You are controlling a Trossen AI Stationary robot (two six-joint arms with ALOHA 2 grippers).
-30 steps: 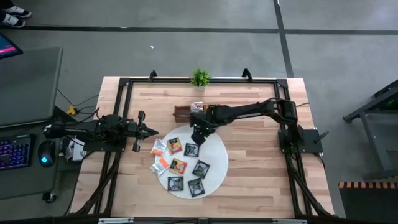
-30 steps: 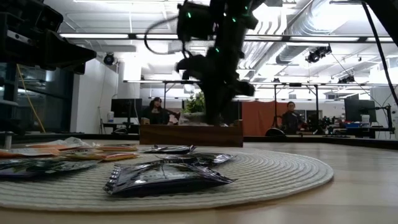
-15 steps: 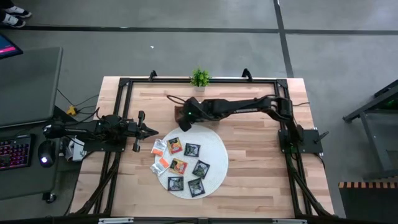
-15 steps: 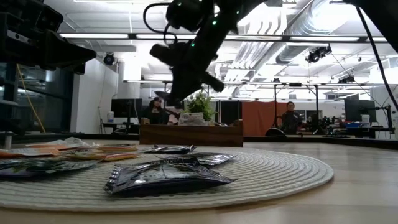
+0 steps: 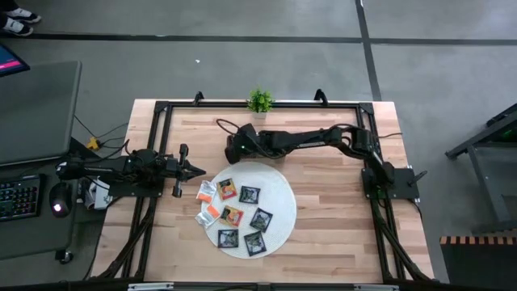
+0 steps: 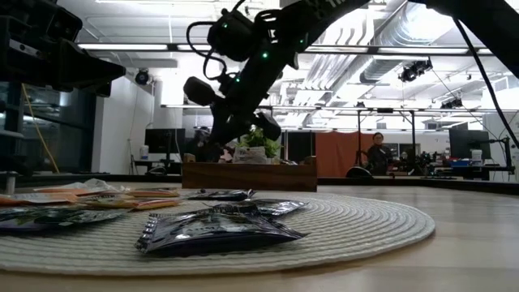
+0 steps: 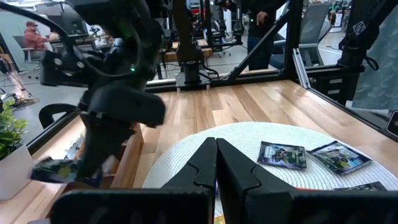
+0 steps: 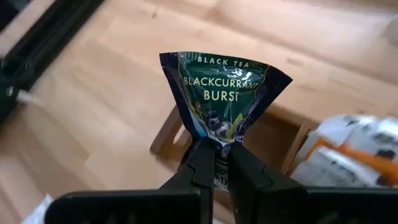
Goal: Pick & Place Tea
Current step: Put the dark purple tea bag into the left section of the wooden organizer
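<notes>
My right gripper [image 8: 216, 163] is shut on a black tea sachet [image 8: 222, 87] labelled blackcurrant. It hovers over the left end of the brown wooden tray [image 8: 273, 134], [image 6: 247, 175], near the table's far side [image 5: 234, 149]. Another tray compartment holds white and orange sachets [image 8: 348, 149]. On the round white woven mat [image 5: 279, 202] lie several black sachets [image 5: 249, 195] and orange ones [image 5: 227, 188]. White-and-orange ones [image 5: 207, 191] lie at its left edge. My left gripper [image 5: 198, 170] is shut and waits left of the mat. My right gripper pinches the black sachet between its two fingers by the middle of one edge [image 8: 217, 135], which is bunched together there. The rest fans out beyond the fingertips [image 8: 202, 155]. The fingers slant down toward the table's left. The sachet is lifted clear, above the tray's end compartment.
A small potted plant [image 5: 259, 101] stands at the far edge behind the tray. A black frame [image 5: 161, 109] runs around the table's edges. Bare wood lies right of the mat [image 5: 339, 202]. People sit in the room beyond [image 6: 378, 154].
My right gripper, still shut on the black sachet, has risen from the mat's far edge. It has swung toward the table's left and far side, tipping more level, and is now over the tray's left end. The sachets on the mat have stayed put.
</notes>
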